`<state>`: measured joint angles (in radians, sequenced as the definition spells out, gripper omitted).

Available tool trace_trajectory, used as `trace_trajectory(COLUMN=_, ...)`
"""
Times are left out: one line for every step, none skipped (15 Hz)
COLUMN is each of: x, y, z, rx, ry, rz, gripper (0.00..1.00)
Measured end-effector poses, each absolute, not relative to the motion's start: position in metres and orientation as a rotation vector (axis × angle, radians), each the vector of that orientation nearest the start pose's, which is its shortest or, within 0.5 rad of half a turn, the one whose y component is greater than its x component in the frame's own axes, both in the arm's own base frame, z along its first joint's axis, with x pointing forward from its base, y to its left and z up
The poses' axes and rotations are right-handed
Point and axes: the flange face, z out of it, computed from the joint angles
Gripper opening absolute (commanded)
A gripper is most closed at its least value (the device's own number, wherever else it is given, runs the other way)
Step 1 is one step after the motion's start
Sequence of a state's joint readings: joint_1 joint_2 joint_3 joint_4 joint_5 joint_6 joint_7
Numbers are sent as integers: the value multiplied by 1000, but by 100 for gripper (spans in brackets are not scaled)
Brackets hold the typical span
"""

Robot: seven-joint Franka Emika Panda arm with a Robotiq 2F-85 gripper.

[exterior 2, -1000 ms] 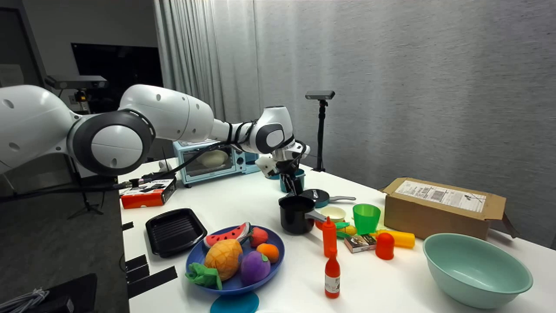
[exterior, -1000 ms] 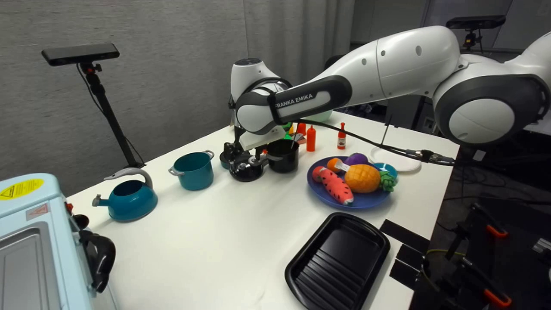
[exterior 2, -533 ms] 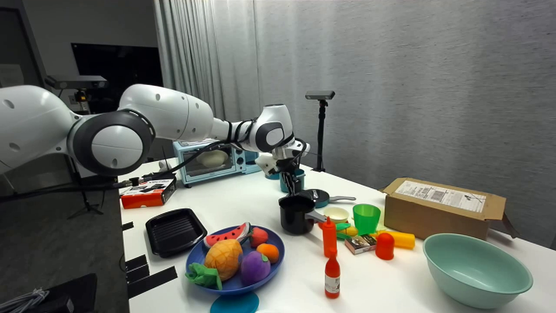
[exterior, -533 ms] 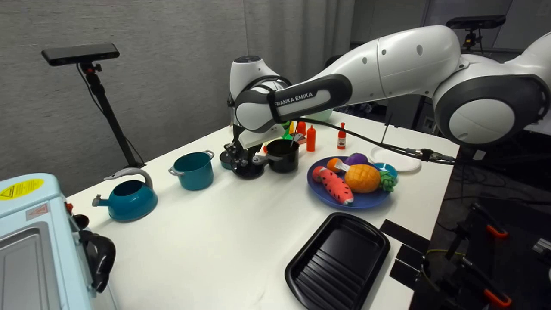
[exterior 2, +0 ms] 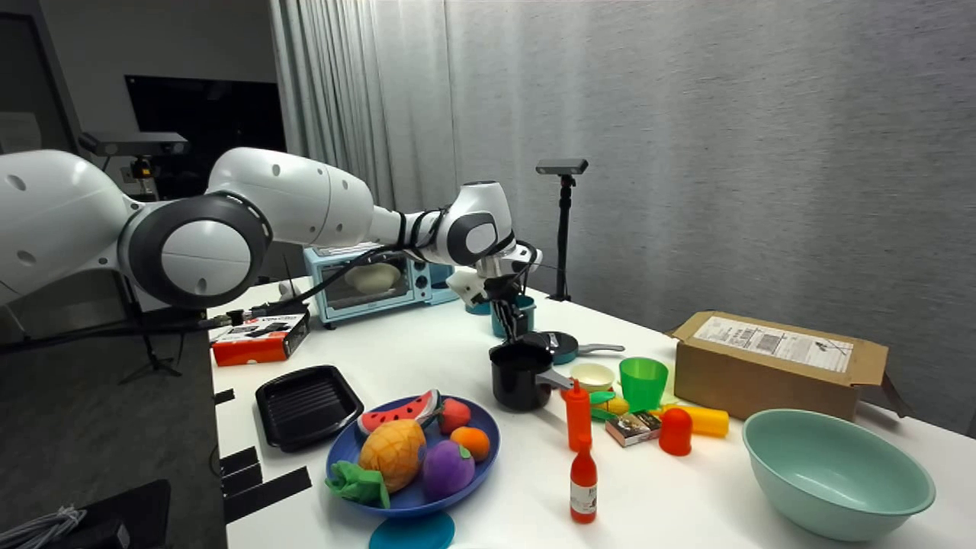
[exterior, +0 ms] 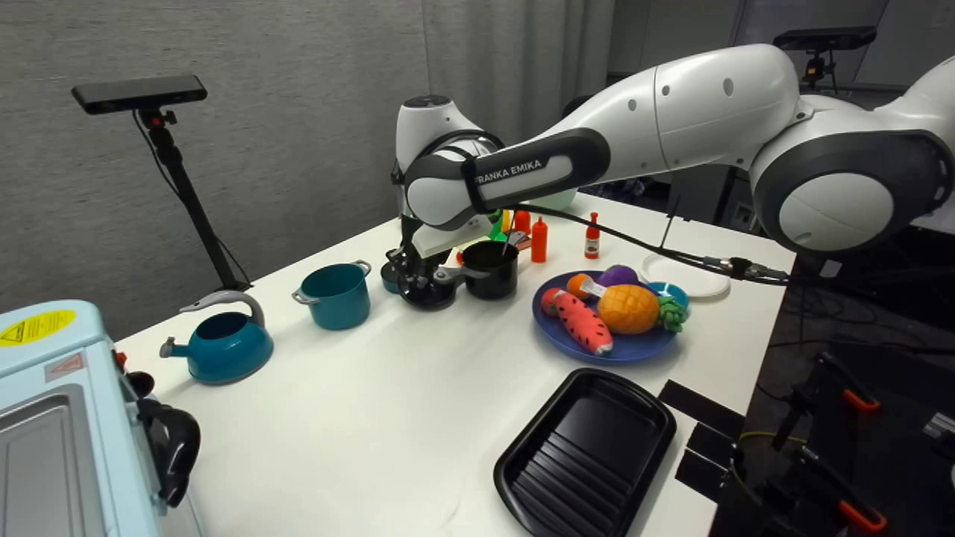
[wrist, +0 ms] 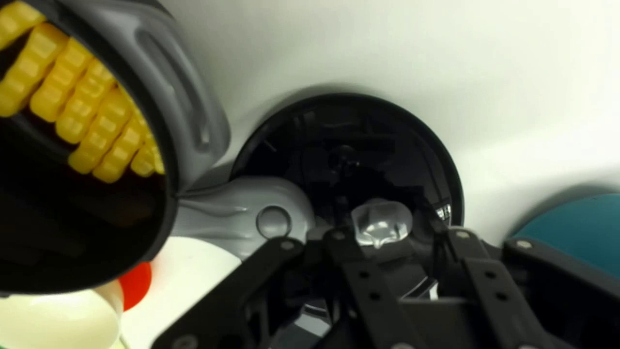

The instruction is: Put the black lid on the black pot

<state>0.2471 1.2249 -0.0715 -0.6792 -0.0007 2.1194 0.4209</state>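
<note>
On your white tabletop (wrist: 508, 72), the black pot (wrist: 82, 232) stood at the left of the wrist view. Your pincer (wrist: 399, 236), at the lower centre, had its fingers (wrist: 489, 286) partly closed. The black lid (wrist: 334, 140) lay in the middle, beside the pot, its knob (wrist: 382, 218) between these fingers.

Arm (exterior: 423, 138) edged up and slightly left in both exterior views over the last second. Gripper (exterior 2: 509, 329) barely moved. Cream bowl (exterior 2: 592, 374) slid a bit right in an exterior view.
</note>
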Motion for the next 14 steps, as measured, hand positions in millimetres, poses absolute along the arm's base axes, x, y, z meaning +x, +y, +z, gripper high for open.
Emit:
trace_trajectory(x=805, y=180, z=235, rx=-3102, ry=268, rz=-366, gripper=9)
trace_trajectory(x=805, y=185, z=241, rx=-3101, ry=233, rz=-382, gripper=9)
trace_trajectory(x=805, y=192, z=248, rx=-3099, ry=193, rz=-401, gripper=9)
trace_trajectory(x=805, y=198, z=256, rx=-3095, ry=153, rz=-421, gripper=9)
trace_trajectory(x=805, y=205, z=264, rx=-3091, ry=116, rz=-442, gripper=9)
trace_trajectory(x=805, y=212, z=271, rx=-3086, ry=80, rz=-461, gripper=9)
trace_trajectory(x=804, y=218, z=278, rx=-3083, ry=46, rz=-477, gripper=9)
trace_trajectory(x=803, y=223, z=284, rx=-3079, ry=14, rz=-492, gripper=9)
trace_trajectory(x=803, y=226, z=291, rx=-3076, ry=-15, rz=-507, gripper=9)
trace_trajectory(x=803, y=228, z=297, rx=-3073, ry=-37, rz=-519, gripper=9)
trace_trajectory(x=803, y=229, z=304, rx=-3072, ry=-56, rz=-526, gripper=9)
trace_trajectory(x=803, y=228, z=311, rx=-3077, ry=-76, rz=-526, gripper=9)
trace_trajectory(x=802, y=227, z=318, rx=-3084, ry=-96, rz=-521, gripper=9)
trace_trajectory(x=802, y=225, z=325, rx=-3093, ry=-114, rz=-515, gripper=9)
